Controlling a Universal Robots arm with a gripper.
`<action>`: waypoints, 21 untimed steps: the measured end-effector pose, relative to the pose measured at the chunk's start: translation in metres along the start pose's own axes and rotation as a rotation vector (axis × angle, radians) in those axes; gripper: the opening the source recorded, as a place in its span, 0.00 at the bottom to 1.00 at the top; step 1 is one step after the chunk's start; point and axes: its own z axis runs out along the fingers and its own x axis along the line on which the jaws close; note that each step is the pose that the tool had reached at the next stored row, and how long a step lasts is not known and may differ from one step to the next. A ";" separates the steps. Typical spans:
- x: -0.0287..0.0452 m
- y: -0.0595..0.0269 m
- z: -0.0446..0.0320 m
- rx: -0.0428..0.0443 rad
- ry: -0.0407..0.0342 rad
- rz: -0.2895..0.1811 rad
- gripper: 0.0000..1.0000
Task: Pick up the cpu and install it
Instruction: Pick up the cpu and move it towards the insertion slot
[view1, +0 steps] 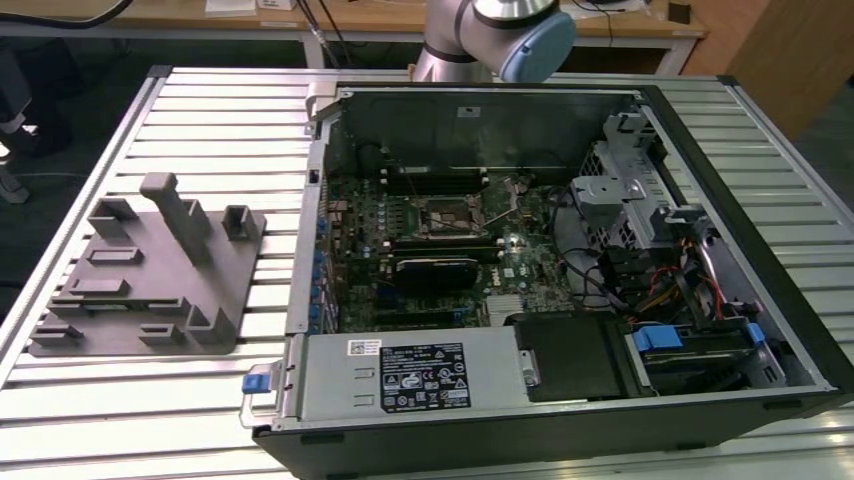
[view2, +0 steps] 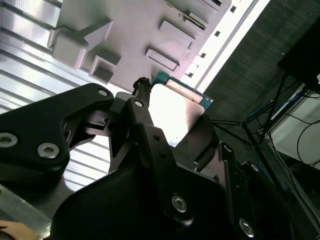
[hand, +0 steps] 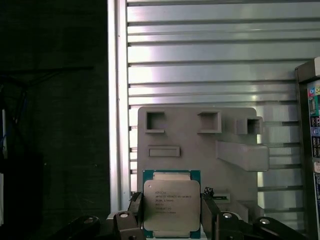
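The cpu (hand: 171, 200) is a small square chip with a pale silver top and a thin green-tan rim. My gripper (hand: 172, 214) is shut on it, with one black finger (hand: 136, 206) on each of two opposite edges. In the second wrist view the cpu (view2: 175, 107) sits bright between the fingers (view2: 142, 117) of the gripper (view2: 172, 125). It hangs in the air well above the grey fixture (hand: 200, 145) on the slatted table. In the exterior view the motherboard's open socket (view1: 441, 215) lies inside the computer case (view1: 320, 220).
The grey fixture (view1: 147, 270) with upright posts stands on the exterior view's left of the slatted metal table (view1: 227, 130). The open case holds a power supply (view1: 407, 375), a drive cage (view1: 627, 200) and cables. The arm's base (view1: 494, 35) rises behind the case.
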 end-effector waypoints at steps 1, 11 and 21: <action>-0.0014 0.0001 0.0001 0.0000 -0.0001 0.000 0.54; -0.0240 0.0012 0.0002 0.0000 -0.0001 0.000 0.54; -0.0532 0.0026 0.0004 0.0000 0.0000 0.000 0.54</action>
